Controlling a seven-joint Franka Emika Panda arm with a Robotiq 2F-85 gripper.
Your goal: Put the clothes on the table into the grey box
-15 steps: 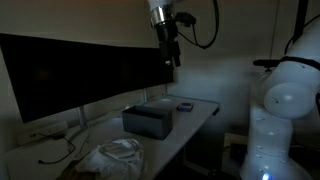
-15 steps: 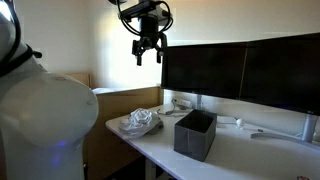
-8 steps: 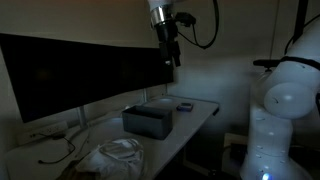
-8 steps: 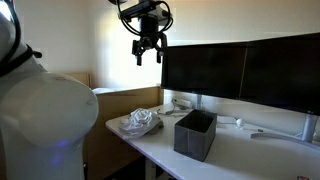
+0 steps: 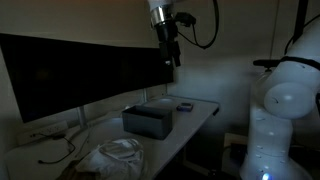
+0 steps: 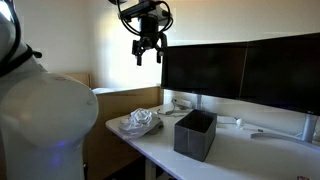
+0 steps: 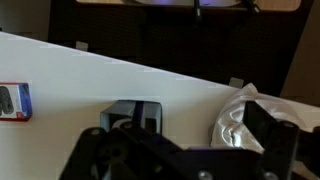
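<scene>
A crumpled pile of light clothes (image 5: 112, 155) lies on the white table (image 5: 195, 118), near one end; it also shows in an exterior view (image 6: 138, 122) and in the wrist view (image 7: 240, 118). The grey box (image 5: 149, 119) stands open near the table's middle, also in an exterior view (image 6: 195, 133) and from above in the wrist view (image 7: 133, 116). My gripper (image 5: 172, 53) hangs high above the table in front of the monitors, also seen in an exterior view (image 6: 148, 52). Its fingers are spread and hold nothing.
Wide dark monitors (image 5: 80, 75) stand along the table's back (image 6: 245, 72). A small blue-and-red object (image 5: 184, 106) lies past the box, also in the wrist view (image 7: 14, 101). Cables (image 5: 50, 135) run under the monitors. The robot's white base (image 5: 275, 120) stands beside the table.
</scene>
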